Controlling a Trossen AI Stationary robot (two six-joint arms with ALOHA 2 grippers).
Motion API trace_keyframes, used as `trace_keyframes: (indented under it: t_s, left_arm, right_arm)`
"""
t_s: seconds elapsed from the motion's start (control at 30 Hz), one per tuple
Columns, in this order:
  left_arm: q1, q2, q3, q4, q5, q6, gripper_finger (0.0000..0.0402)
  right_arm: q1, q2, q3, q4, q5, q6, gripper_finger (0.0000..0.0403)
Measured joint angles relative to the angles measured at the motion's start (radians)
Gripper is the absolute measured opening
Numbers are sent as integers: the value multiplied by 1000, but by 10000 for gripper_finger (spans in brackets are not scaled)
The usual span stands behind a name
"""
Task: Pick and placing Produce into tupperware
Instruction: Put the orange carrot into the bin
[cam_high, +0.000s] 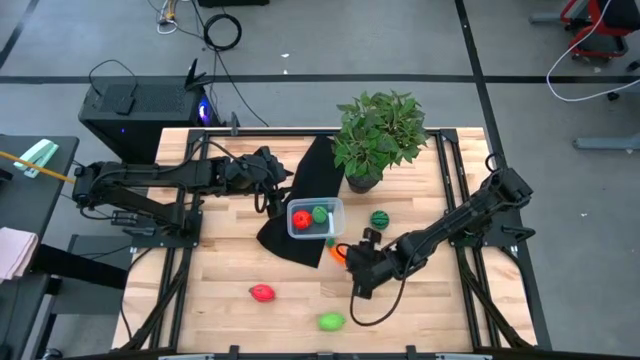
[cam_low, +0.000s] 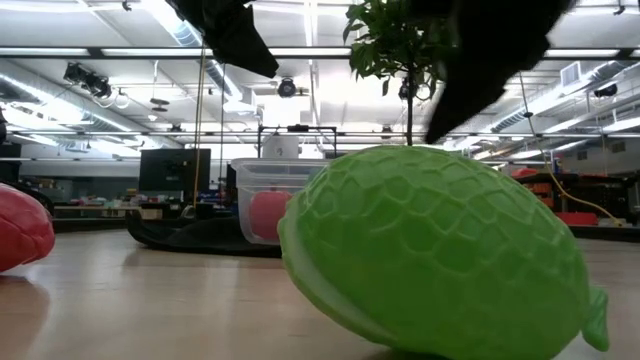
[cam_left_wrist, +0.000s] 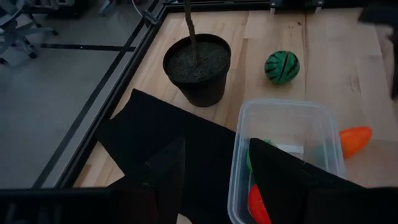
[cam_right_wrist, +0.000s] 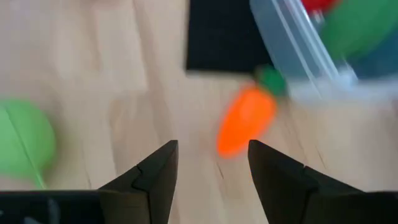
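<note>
High view: R gripper (cam_high: 352, 262) beside carrot (cam_high: 337, 253), just outside box (cam_high: 336, 207); L gripper (cam_high: 268, 196) above box edge. Low view: green fruit (cam_low: 440, 250) up close. L wrist: jaws apart, high above box wall, not clamped. R wrist: jaws apart, empty, carrot ahead. Likely light, slick; grip mid-body.
</note>
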Motion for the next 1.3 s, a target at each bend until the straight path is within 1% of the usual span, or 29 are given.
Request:
trace_keyframes:
  t_s: [0.1, 0.17, 0.27, 0.37, 0.47, 0.57, 0.77, 0.9, 1.1, 1.3]
  left_arm:
    - [0, 0, 0, 2, 0, 11, 189]
    - [0, 0, 0, 4, 0, 10, 189]
    - [0, 0, 0, 3, 0, 10, 190]
    - [0, 0, 0, 2, 0, 7, 188]
    - [0, 0, 0, 2, 0, -25, 188]
    - [0, 0, 0, 1, 16, -29, 187]
    - [0, 0, 0, -2, 17, -29, 183]
    - [-1, 0, 0, -13, 17, -28, 185]
    - [-1, 0, 0, -24, 17, -11, 181]
    - [0, 0, 0, -26, 18, 15, 185]
  right_arm:
    - [21, -41, 0, -139, -38, 92, 206]
    - [36, -64, -9, -172, -41, 128, 209]
    - [49, -68, -29, -110, -43, 129, 214]
    - [53, -36, -42, -56, -37, 133, 222]
    - [48, -4, -47, -55, -4, 166, 232]
    - [28, 23, -46, -5, 30, 179, 245]
    - [-12, 112, -46, 184, 31, 139, 272]
    - [-26, 142, -46, 196, 27, 129, 282]
    - [-65, 136, -45, 179, 41, 110, 282]
    - [-106, 132, -45, 170, 32, 82, 282]
